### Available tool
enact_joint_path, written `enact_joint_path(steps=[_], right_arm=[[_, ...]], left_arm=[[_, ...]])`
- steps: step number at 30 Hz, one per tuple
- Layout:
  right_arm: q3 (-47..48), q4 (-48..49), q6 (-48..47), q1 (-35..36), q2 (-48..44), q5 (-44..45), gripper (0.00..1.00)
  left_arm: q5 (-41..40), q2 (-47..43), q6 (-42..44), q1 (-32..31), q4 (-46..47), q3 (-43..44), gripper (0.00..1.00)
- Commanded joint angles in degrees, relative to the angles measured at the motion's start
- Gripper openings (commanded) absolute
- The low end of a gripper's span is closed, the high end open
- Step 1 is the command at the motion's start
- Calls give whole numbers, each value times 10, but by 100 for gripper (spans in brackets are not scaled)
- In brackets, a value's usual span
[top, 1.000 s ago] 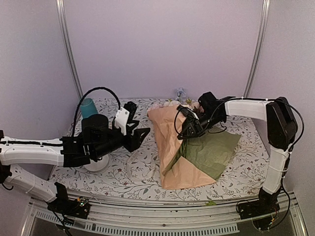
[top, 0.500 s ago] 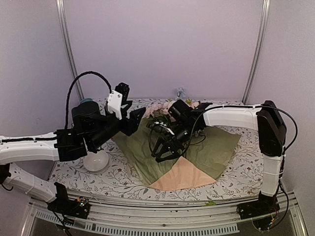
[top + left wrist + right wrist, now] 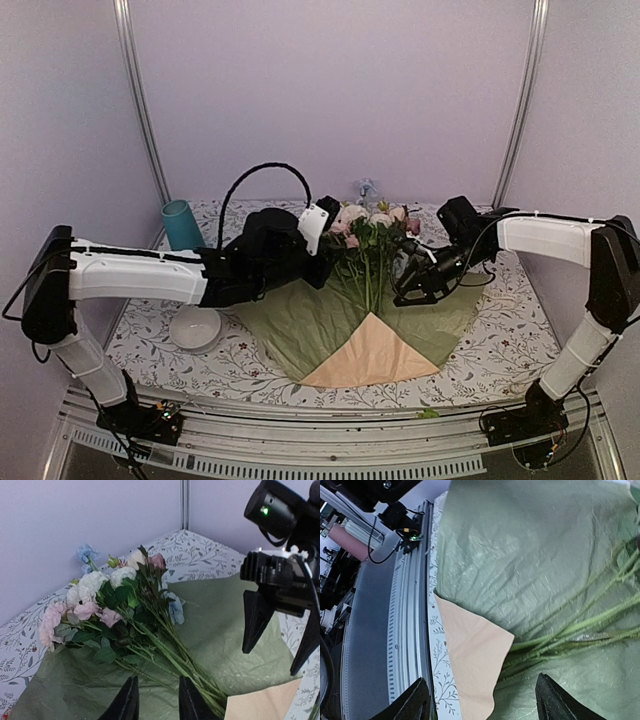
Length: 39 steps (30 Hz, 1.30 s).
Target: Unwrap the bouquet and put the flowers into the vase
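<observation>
The unwrapping isn't quite finished. Nearest on the table (image 3: 500,340), a corner of the olive-green sheet (image 3: 290,325) is still folded up over the stem ends, showing its peach underside. The flowers (image 3: 367,250) lie loose on that sheet, with their long green stems fanning toward its near edge. Their pink, cream and pale blue heads are bunched at its far edge.

The left claw (image 3: 157,690) hovers well above the sheet's left half, fingers part-way apart (nothing visibly pinched). The right claw (image 3: 412,292) hangs over the sheet's right half, spread wide and empty.

Once that corner is opened, I judge, one claw must close around the stems together and carry them to the teal vase (image 3: 181,223). It stands upright well beyond the sheet's far-left corner, and its mouth is narrow.
</observation>
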Motion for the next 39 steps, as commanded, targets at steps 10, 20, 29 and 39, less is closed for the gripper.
enact_joint_path(steps=[10,20,29,39], right_arm=[[-55,66,1,44,94,84,73],[-72,-8,-82,118,64,27,51],[-176,-27,-140,298,-16,127,59],[-163,-82,-128,384,-39,115,67]], left_arm=[[224,115,-170,19,-73,-37,0],[295,167,-208,26,-43,-70,0],[287,178,-204,32,-31,-84,0],[289,171,-197,33,-21,-93,0]])
